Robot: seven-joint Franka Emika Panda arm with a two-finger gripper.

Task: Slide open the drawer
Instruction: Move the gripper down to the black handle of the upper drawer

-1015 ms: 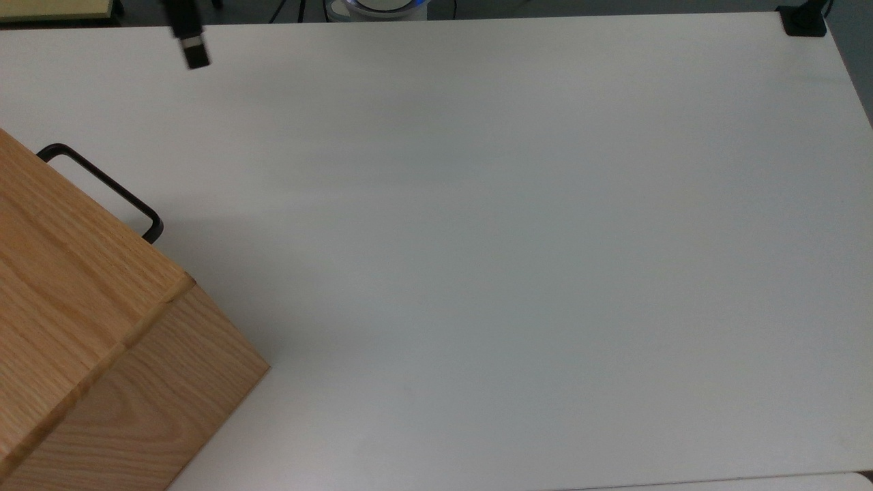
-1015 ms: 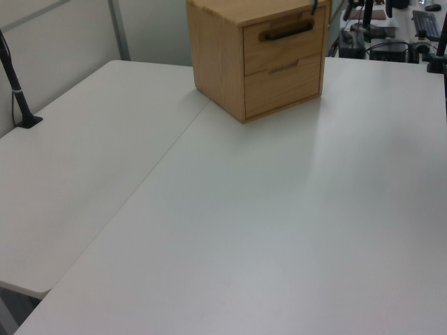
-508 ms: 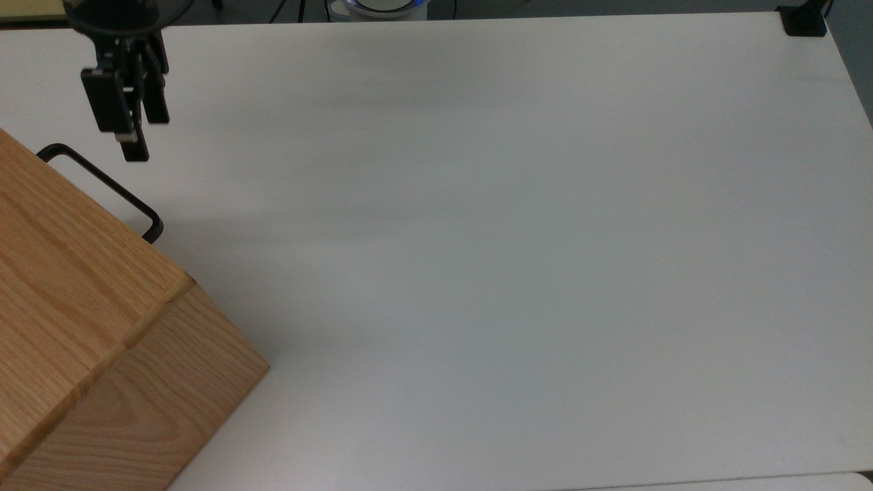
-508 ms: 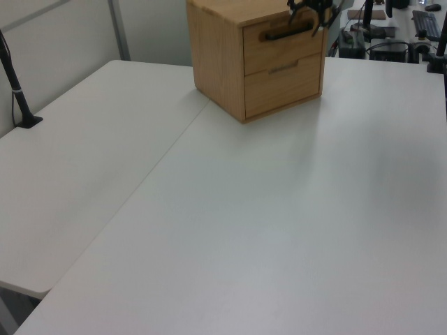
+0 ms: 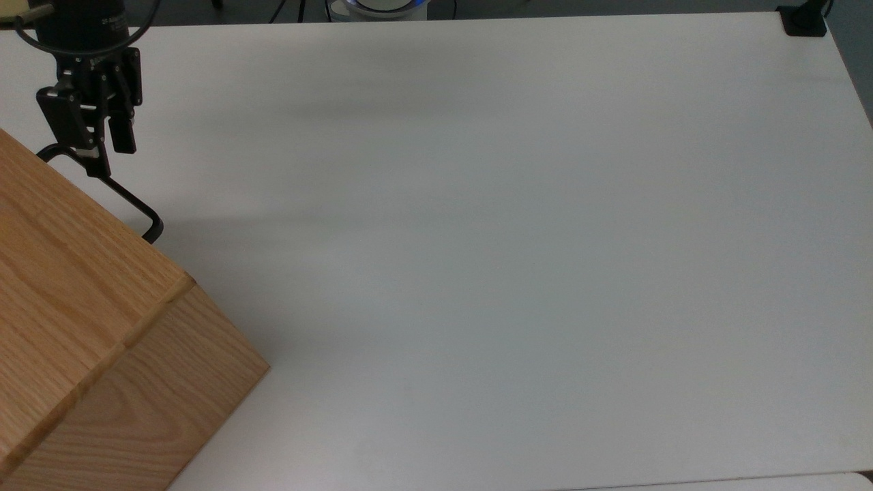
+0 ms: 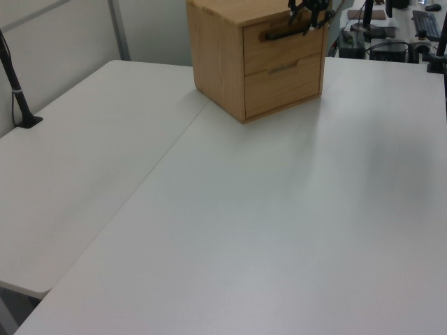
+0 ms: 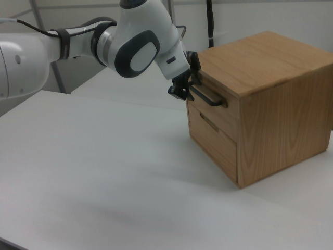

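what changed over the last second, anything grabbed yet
The gripper came in from the top view's upper edge and moved down and toward the top view's left, reaching one end of the black handle on the drawer. A grasp cannot be confirmed. The drawer stayed shut, and the wooden box has not moved.

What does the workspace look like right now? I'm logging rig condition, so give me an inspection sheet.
Surface: white table, bare apart from the casing.
Job's things: drawer appears closed, front about flush with the oak casing; black bar handle free at one end.
Clutter: nothing seen.
Grippers: gripper at the handle's other end, fingers open.
Cables: black cable looped at the arm's wrist.
Surroundings: black clamp at the table corner; desk equipment behind.
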